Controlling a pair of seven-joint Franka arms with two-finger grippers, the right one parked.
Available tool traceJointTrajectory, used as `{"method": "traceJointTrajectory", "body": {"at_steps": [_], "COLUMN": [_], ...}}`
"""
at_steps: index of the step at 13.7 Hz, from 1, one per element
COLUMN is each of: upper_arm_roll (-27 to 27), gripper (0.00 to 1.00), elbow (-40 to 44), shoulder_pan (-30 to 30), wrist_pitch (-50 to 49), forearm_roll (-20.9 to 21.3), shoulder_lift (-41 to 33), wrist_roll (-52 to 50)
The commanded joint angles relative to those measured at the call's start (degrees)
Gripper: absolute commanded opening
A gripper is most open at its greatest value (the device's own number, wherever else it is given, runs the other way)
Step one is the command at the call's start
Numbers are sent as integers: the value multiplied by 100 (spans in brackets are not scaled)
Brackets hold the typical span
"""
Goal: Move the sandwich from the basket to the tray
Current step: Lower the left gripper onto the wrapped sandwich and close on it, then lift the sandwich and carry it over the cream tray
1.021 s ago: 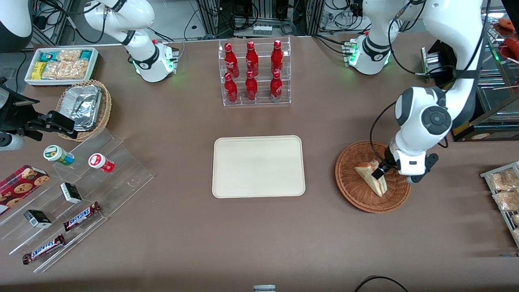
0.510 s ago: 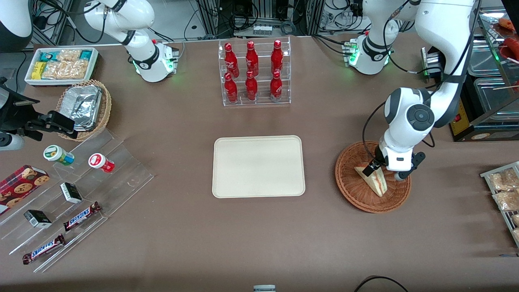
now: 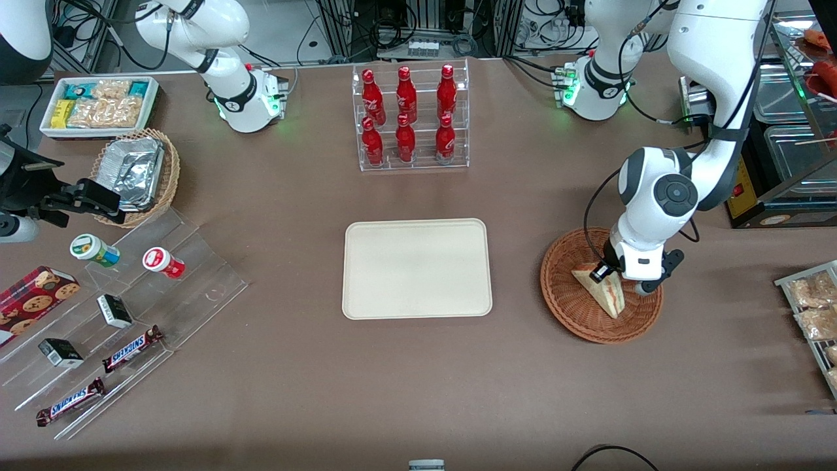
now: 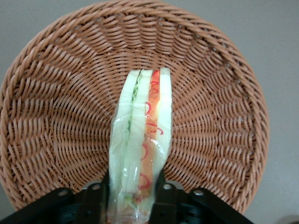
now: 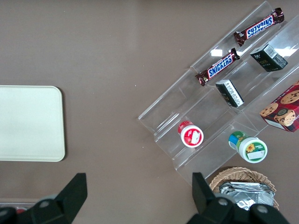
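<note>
Starting at the parked arm's end of the bench (image 3: 274,392), I count one white bin of snack packets (image 3: 99,104), one small pale wicker basket of foil containers (image 3: 135,174), and a clear stepped stand (image 3: 131,314) carrying two round tubs, one cookie box, two small dark boxes and two Snickers bars. Farther along, a clear rack (image 3: 410,118) holds six red bottles in two rows of three. Nearer the front camera than that rack lies the one tray (image 3: 416,268), flat and bare, its four rounded corners all free, with open brown bench around every edge. A wide bare strip of bench separates the tray's rim from the one reddish-brown basket (image 3: 569,307) toward my working end. The single sandwich (image 3: 609,296) lies in that basket, its point aimed at the rim nearest the front camera and its striped cut edge facing up. My gripper (image 3: 605,271) is down inside the basket at the sandwich's broad end, and in my wrist view the two dark fingers (image 4: 163,203) press against the bread on either side, closed on the wedge, with the basket's woven floor visible all around the sandwich (image 4: 142,144). The basket rim (image 4: 28,65) curves well clear of the sandwich. At the bench edge past the basket sits a wire rack of packets (image 3: 811,307).
</note>
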Motion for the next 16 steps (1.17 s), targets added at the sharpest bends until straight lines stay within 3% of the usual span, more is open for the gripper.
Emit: {"method": "traceJointTrajectory", "body": {"at_steps": [1,2,4,6,9,16], "upper_arm_roll": [36,1,-218,-272,-272,-263], "gripper": [0,0,0,0,0,0], "elbow": [325,649,1657,2310,2540,3639], "shoulder_pan": [-51,-60,-296,-725,-1604,-3038], "wrist_pitch": [-776,-1607,-3313,-3978,-3866,-2838], "forearm_roll": [226,436,473,438,473,473], "shoulder_lift": [-297,-420,-431,-343,-98,1422], "wrist_roll": [-13,144,181,128,172,-56]}}
